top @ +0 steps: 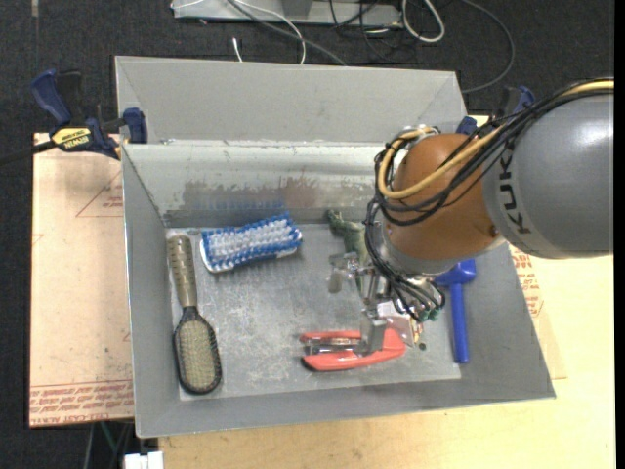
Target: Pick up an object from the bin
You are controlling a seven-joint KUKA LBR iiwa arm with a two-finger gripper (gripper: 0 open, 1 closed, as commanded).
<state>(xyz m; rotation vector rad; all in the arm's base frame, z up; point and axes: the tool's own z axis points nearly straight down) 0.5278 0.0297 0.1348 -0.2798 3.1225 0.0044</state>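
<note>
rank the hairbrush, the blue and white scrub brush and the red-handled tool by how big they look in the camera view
1. hairbrush, clearly the longest
2 and 3. blue and white scrub brush and red-handled tool: similar length, and the gripper covers part of the tool, so no firm ranking

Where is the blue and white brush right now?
The blue and white brush lies in the back left part of the bin, near its back wall, just right of the handle end of the hairbrush and well left of the arm.

blue-white scrub brush [249,243], dark hairbrush [195,348], blue handle [459,325]
</note>
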